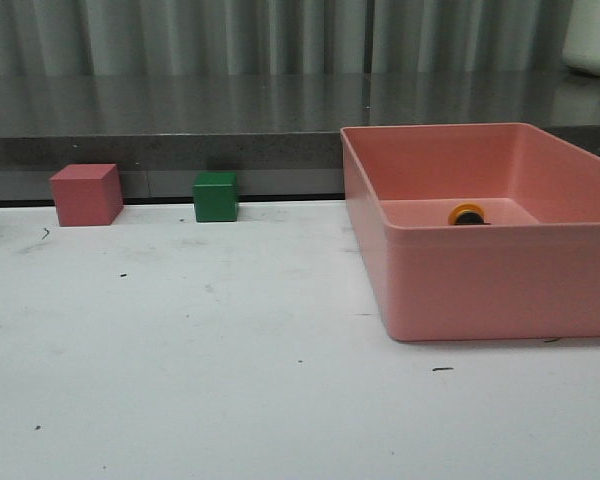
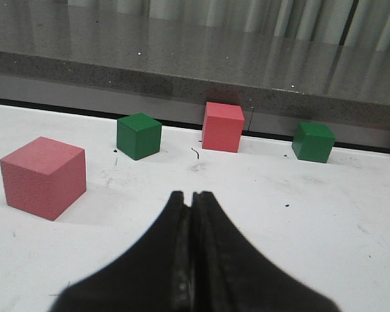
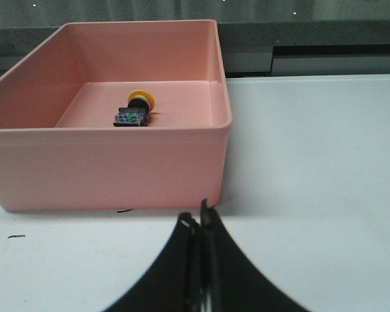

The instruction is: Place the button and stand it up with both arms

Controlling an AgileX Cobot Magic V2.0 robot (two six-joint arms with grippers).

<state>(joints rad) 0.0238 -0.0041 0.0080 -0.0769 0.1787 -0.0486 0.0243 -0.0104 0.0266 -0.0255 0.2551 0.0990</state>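
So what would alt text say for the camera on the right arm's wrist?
A small yellow-capped button lies on its side inside a pink bin on a white table. The right gripper, black and shut with nothing in it, sits in the foreground, outside the bin.

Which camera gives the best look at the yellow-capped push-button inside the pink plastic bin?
The right wrist view: the yellow-capped push-button lies on its side, cap and base visible. The front view shows only its cap above the pink plastic bin's wall. The left wrist view misses it.
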